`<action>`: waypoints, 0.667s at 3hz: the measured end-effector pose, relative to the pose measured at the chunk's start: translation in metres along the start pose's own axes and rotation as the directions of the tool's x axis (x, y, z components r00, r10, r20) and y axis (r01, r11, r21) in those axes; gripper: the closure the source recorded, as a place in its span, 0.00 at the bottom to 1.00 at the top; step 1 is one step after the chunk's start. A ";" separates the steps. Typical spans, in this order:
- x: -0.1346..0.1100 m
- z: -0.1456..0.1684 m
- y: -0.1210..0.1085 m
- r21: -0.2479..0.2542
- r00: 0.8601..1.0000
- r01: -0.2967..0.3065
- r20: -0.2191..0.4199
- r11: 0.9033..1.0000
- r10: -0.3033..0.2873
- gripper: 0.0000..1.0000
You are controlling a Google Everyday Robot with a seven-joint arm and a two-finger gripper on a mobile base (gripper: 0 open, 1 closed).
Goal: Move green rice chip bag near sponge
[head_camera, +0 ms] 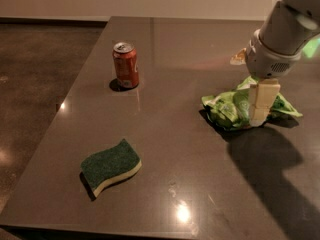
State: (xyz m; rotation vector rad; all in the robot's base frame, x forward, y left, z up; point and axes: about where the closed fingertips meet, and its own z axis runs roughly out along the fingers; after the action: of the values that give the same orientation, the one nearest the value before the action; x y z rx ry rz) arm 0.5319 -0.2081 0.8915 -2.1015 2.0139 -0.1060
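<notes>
The gripper (261,109), a pale, blocky tool, is positioned at the green rice chip bag (230,109) near the right edge of the smooth, dark desk (190,44). Its fingers are apart, not clamped. The bag is crinkled, glossy film. The sponge (111,166) is wavy, with a dark green scrub top over yellow foam. It lies near the front left corner, well apart from the bag. A red cylindrical can (125,65) stands upright near the left edge.

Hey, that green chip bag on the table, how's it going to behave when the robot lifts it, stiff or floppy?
The green rice chip bag looks crumpled, so it will probably sag and crinkle, not stay stiff. Its shiny film may be slippery. Flattened, it seems light, so the gripper, down at its middle, could easily drag it.
</notes>
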 end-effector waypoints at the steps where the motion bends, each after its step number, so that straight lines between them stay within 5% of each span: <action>1: 0.000 0.019 0.004 -0.063 0.997 0.080 -0.002 0.995 -0.080 0.00; 2: -0.002 0.027 0.011 -0.113 0.991 0.133 -0.015 0.985 -0.135 0.16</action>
State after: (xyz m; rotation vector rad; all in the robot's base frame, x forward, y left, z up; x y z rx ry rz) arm 0.5261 -0.2029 0.8633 -2.3146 1.9311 -0.0408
